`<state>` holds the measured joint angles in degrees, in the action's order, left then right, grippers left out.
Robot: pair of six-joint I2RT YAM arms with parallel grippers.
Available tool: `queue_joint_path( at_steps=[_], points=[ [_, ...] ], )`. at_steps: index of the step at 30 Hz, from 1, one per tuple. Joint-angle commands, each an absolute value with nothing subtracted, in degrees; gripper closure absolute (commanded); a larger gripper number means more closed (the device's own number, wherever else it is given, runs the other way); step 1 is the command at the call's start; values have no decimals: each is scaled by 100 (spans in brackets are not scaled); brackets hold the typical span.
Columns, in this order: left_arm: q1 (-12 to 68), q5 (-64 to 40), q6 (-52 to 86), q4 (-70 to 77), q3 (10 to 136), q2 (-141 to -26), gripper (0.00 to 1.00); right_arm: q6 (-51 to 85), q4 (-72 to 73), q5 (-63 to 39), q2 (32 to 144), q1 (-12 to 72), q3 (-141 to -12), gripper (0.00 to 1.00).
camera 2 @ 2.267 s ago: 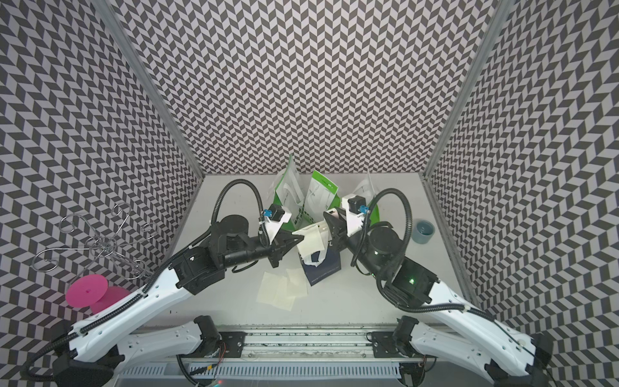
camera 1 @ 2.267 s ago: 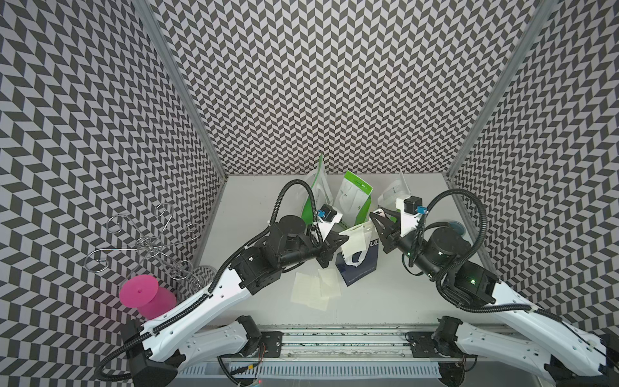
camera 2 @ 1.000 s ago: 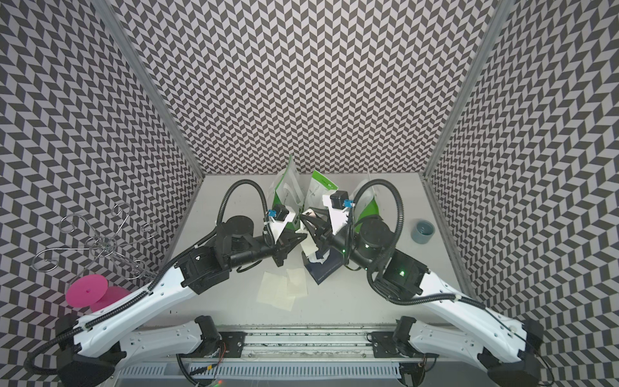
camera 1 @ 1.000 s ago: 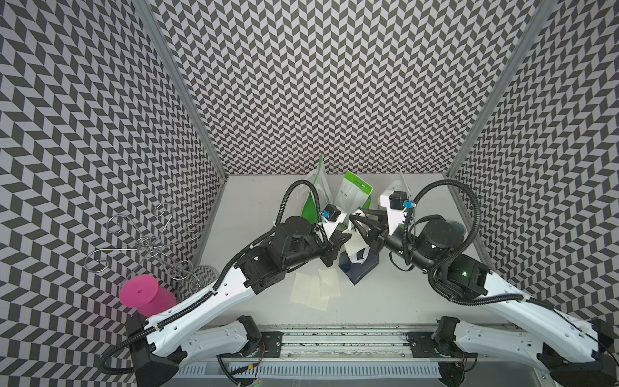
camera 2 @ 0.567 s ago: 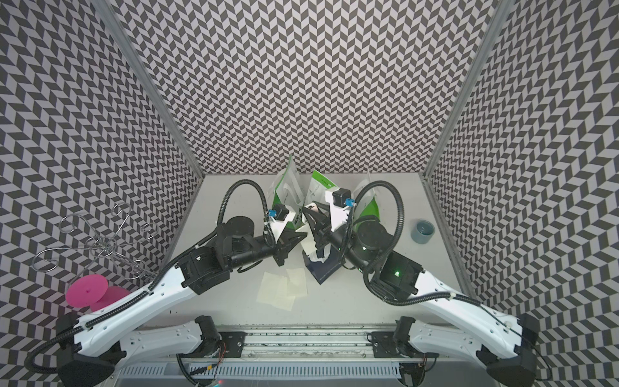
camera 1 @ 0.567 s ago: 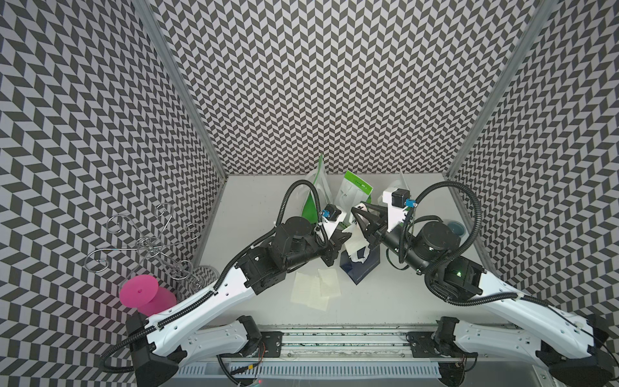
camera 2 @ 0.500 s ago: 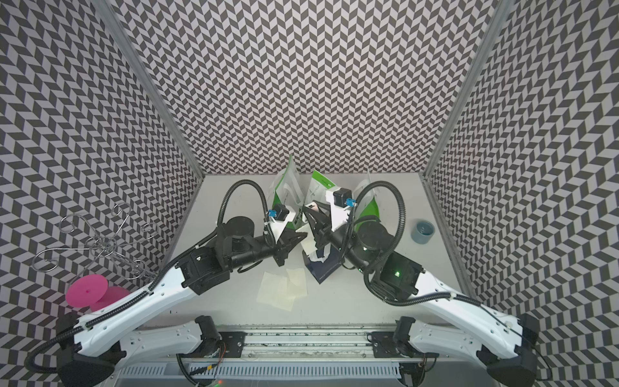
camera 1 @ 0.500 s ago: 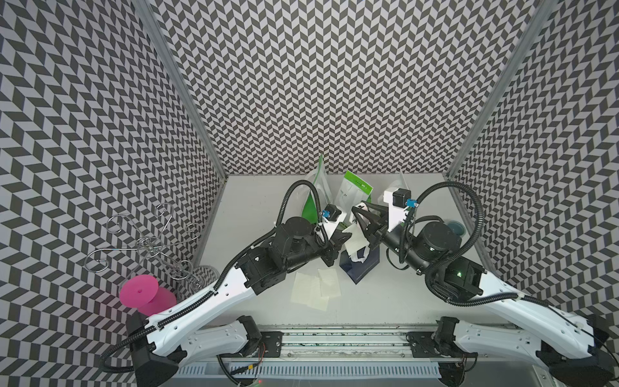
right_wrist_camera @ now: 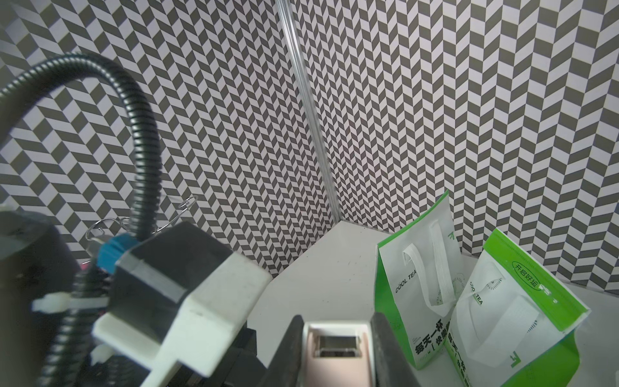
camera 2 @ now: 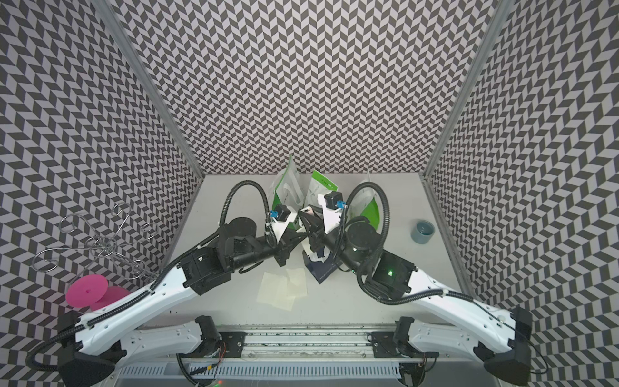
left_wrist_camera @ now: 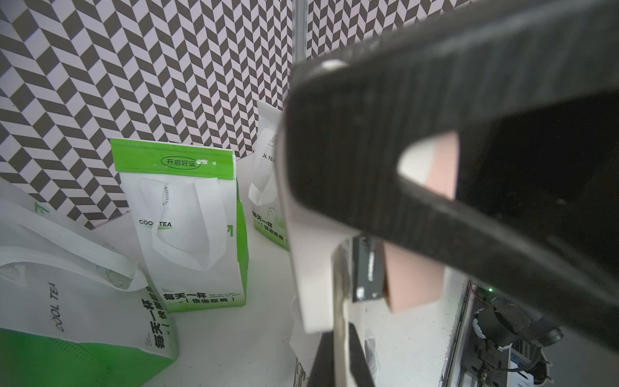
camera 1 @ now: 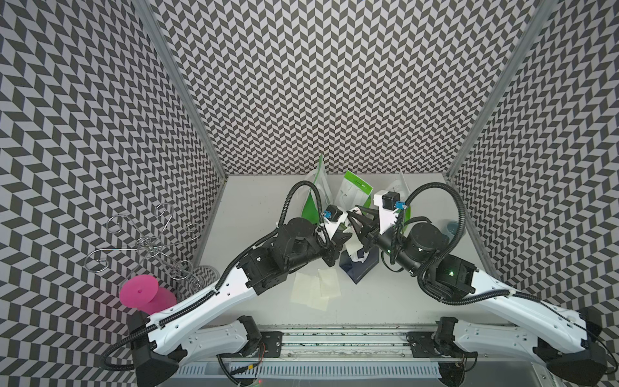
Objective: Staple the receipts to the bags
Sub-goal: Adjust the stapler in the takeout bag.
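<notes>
The navy bag [camera 1: 360, 268] stands mid-table in both top views. My left gripper [camera 1: 345, 234] is shut on a thin pale receipt [left_wrist_camera: 338, 301] at the bag's top. I cannot tell whether the bag's rim is pinched too. My right gripper [right_wrist_camera: 337, 316] is shut on the pinkish-white stapler [right_wrist_camera: 336, 365]. In the left wrist view the stapler's [left_wrist_camera: 311, 268] mouth straddles the sheet's edge. Three green-and-white bags [camera 1: 315, 197] [camera 1: 355, 194] [camera 1: 400, 187] stand behind. Several loose receipts [camera 1: 315, 288] lie in front of the navy bag.
A grey-blue cup [camera 2: 422, 232] stands near the right wall. A pink spool [camera 1: 140, 295] and a wire stand [camera 1: 147, 244] sit in front of the left wall. Patterned walls close in three sides, and both arms crowd the table's middle.
My right arm has carried the stapler leftwards to the navy bag's top, and has moved a little further left in the last half second. The left gripper has kept its hold in place.
</notes>
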<state>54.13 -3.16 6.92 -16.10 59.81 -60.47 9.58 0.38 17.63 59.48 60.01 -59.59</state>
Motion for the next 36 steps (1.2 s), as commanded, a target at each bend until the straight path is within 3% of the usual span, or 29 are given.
queue_joint_path(
  at_steps=[1, 26, 32, 36],
  points=[
    [5441, -154, 633, -1456, 6135, -6047, 100, 971, 18, 2083, 5903, 6088, -6050, 100],
    [5432, -538, 112, -1263, 6167, -5889, 100, 1064, -428, 2488, 5442, 6161, -5349, 100],
    [5432, -704, -71, -1279, 6214, -5893, 100, 1072, -562, 2534, 5415, 6161, -5266, 90],
    [5432, -802, -191, -1313, 6209, -5893, 100, 1142, -671, 2416, 5446, 6168, -5292, 71]
  ],
)
